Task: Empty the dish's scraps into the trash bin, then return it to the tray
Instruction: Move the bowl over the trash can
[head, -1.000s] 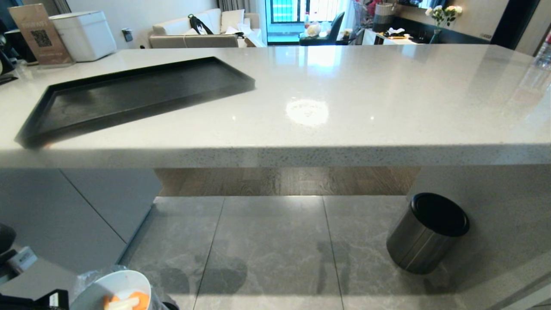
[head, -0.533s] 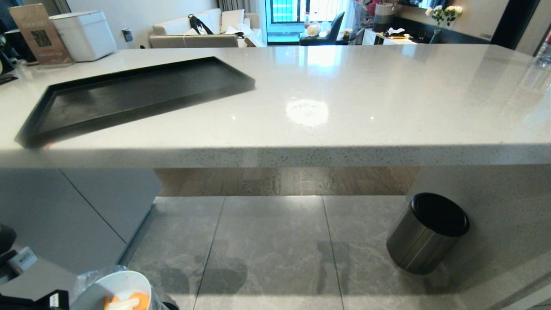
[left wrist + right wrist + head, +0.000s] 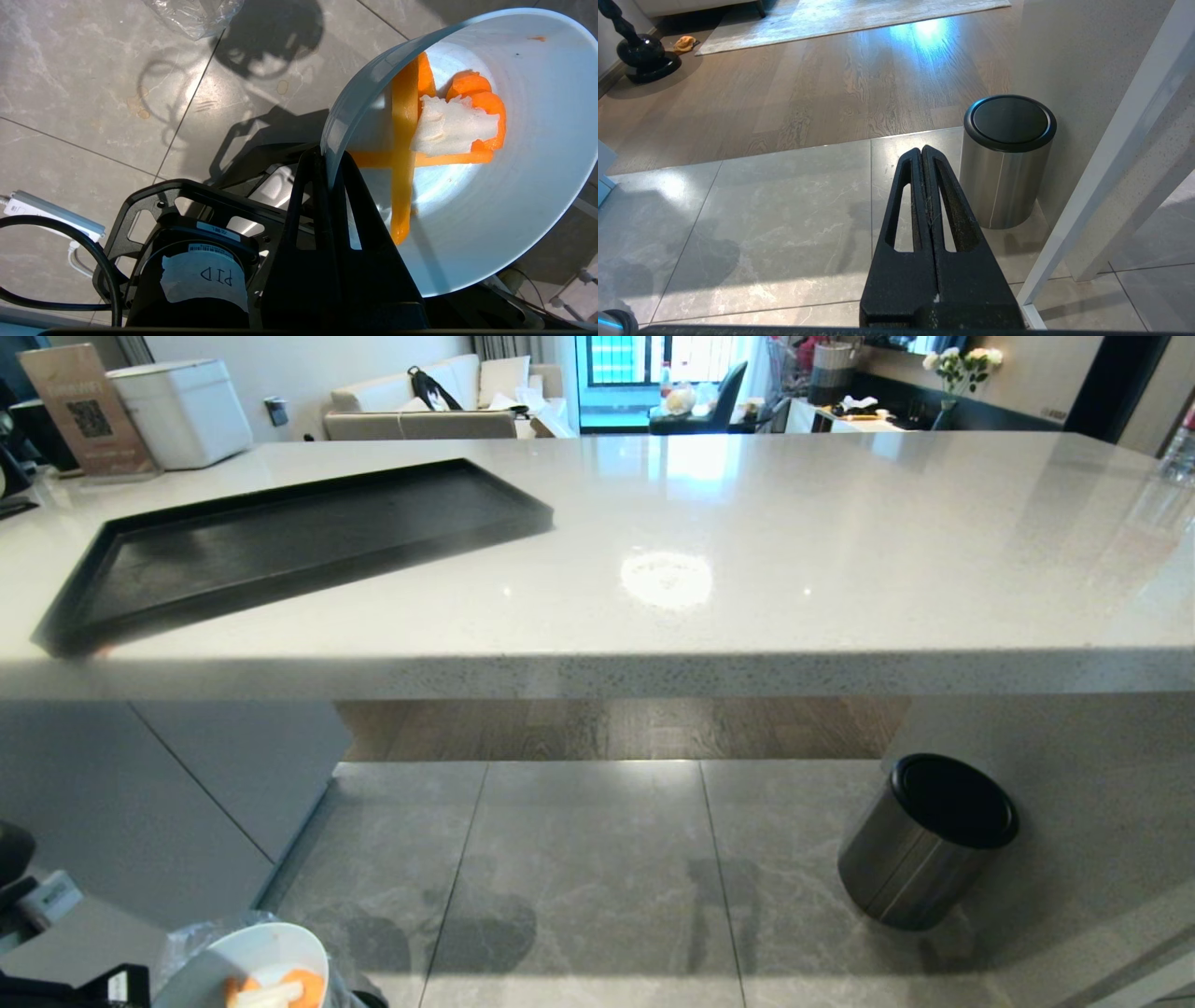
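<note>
Pinching the rim of the dish between closed fingers, the left gripper holds it tilted low over the floor beside the crinkly trash bin liner, scraps inside, while the tray sits bare at the counter's left edge and the right gripper hangs shut, empty.
</note>
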